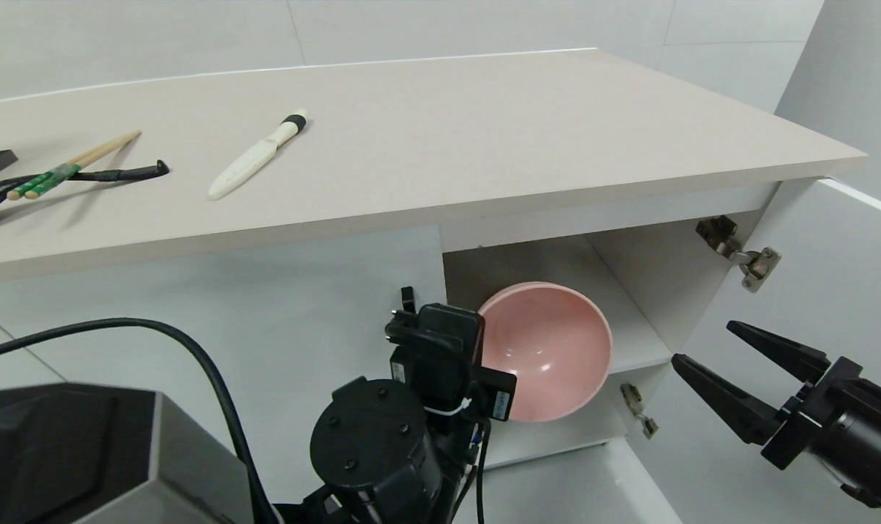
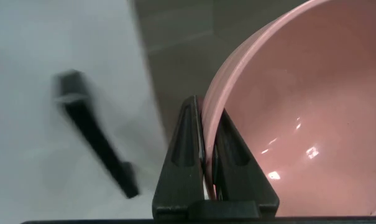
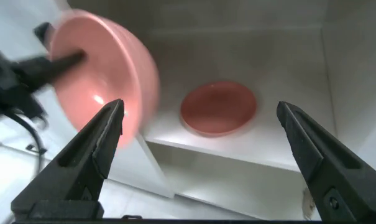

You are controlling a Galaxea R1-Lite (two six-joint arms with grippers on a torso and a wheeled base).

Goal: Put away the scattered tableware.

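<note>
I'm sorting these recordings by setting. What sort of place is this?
Probably a kitchen, perhaps a mock-up: a beige countertop above an open white cupboard, chopsticks on the counter, a pink bowl held by the left gripper at the cupboard's mouth, and a pink plate on its shelf.

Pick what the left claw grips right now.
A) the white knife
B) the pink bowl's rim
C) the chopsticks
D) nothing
B: the left claw is shut on the rim of the pink bowl, while the chopsticks and the white knife lie on the countertop.
</note>
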